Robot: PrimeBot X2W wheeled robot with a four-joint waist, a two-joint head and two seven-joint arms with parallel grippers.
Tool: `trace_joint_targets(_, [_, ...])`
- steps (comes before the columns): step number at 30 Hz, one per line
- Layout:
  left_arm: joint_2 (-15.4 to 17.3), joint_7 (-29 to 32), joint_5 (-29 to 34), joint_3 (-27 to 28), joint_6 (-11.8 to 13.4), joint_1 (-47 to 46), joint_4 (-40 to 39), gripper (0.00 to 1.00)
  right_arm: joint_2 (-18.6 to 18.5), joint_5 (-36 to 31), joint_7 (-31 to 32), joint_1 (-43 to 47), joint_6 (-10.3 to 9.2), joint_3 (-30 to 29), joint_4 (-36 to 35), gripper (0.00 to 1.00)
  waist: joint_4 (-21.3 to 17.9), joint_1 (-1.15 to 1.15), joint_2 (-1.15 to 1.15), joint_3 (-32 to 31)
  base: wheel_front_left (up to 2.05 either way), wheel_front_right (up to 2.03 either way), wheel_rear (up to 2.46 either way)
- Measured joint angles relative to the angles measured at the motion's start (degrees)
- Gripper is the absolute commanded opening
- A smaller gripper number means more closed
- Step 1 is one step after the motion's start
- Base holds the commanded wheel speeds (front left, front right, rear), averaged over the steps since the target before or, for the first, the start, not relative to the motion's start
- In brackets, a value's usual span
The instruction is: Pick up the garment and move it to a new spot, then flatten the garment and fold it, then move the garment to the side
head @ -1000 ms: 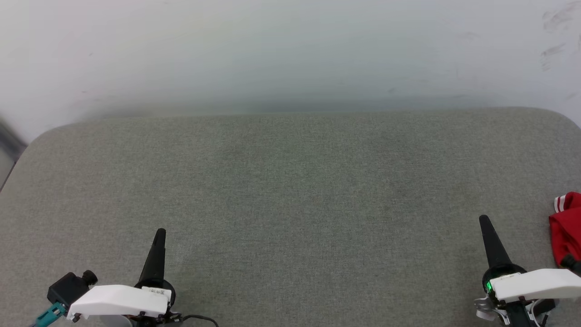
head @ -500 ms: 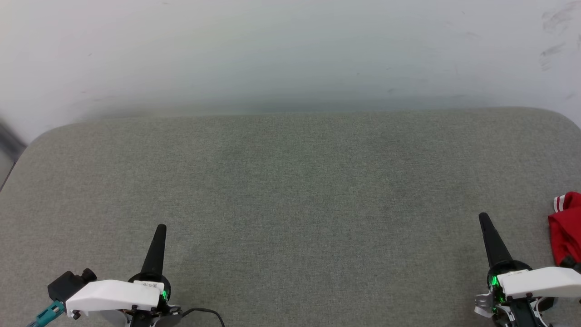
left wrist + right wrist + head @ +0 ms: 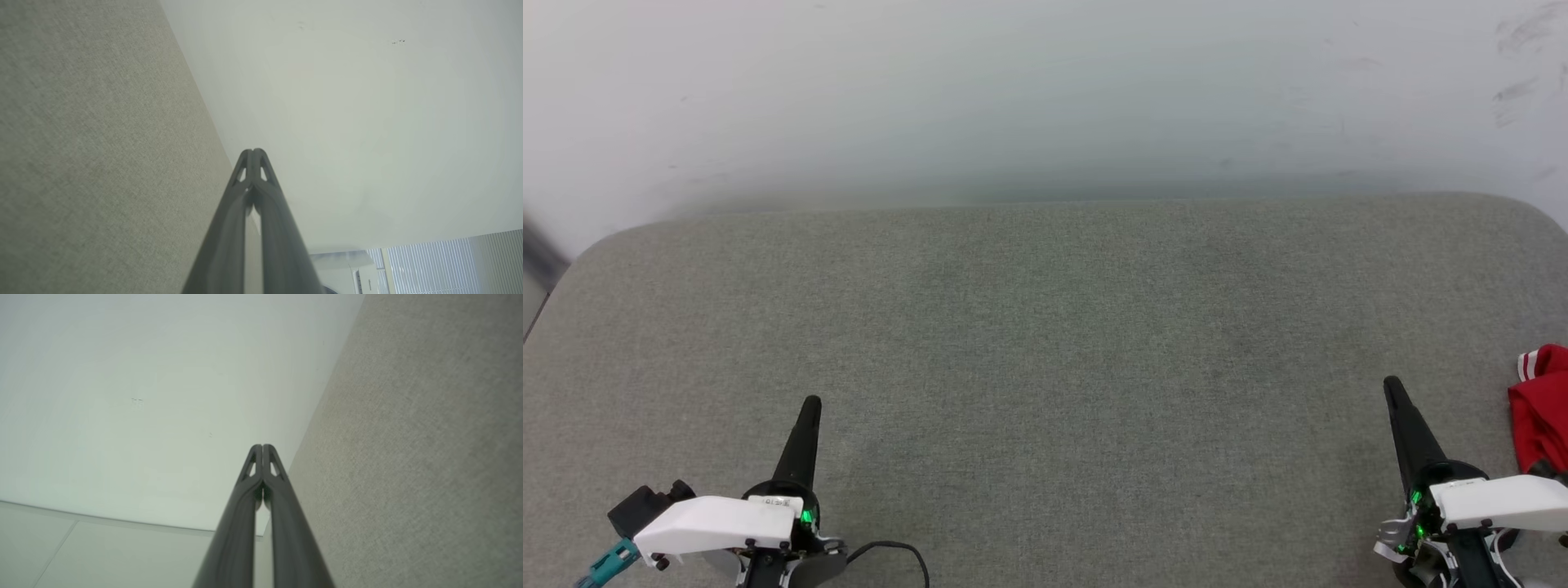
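One garment (image 3: 1539,412), cropped; long axis unclear.

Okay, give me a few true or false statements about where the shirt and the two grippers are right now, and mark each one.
1. The garment lies at the right edge of the grey padded surface. True.
2. The right gripper is shut on the garment. False: it is shut on nothing and sits apart from the garment.
3. The left gripper is open. False: its fingers are pressed together.
4. A pale wall stands behind the surface. True.
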Motion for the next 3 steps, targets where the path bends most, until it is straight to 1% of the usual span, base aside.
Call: trace_joint_targets(3, [0.0, 0.4, -1.4, 0.1, 0.0, -0.1, 0.3, 0.0, 0.0, 1.4, 0.2, -0.1, 0.0, 0.0, 0.2, 0.0, 0.0, 0.0, 0.0, 0.0, 0.0, 0.0, 0.0])
